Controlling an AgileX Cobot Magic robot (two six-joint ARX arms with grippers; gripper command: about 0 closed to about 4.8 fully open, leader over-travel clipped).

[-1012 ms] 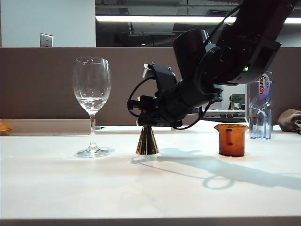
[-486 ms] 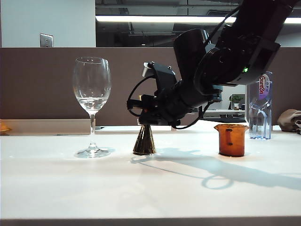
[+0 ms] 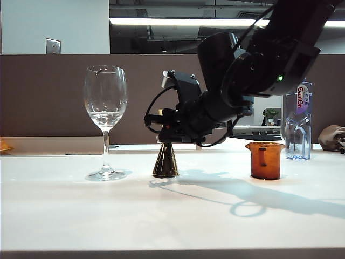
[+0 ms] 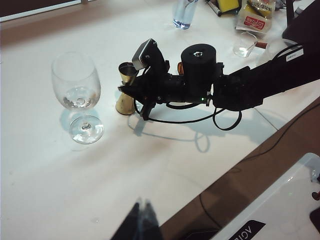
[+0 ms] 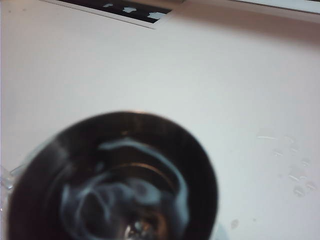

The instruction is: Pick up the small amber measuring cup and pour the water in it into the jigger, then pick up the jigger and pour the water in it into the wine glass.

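Closing on the jigger: the right gripper sits at the jigger's narrow waist, at the middle of the table, and over the last second its jaws have drawn in around that waist. In that time the jigger has shifted slightly toward the wine glass in the exterior view, so the jaws appear to have made contact. They are closed on the jigger, I judge. The right wrist view is filled by a blurred dark round mouth, the jigger's bowl seen from above, with pale reflections inside that may be water; I cannot confirm the level.

The left gripper shows only as 2 dark finger tips at the edge of its own wrist view, held high and well apart from the work; I cannot tell how its jaws stand.

The small amber measuring cup stands upright on the table, on the right arm's side, well clear of the jigger. The wine glass stands upright near the jigger, on the side away from the cup, with a little clear liquid in the bowl.

Judgement: step 1 (cup into jigger) looks done. Step 2 is at the grasp stage; the lift and the pour into the glass are not yet done. Risk: a tilt may spill the contents before the lift.
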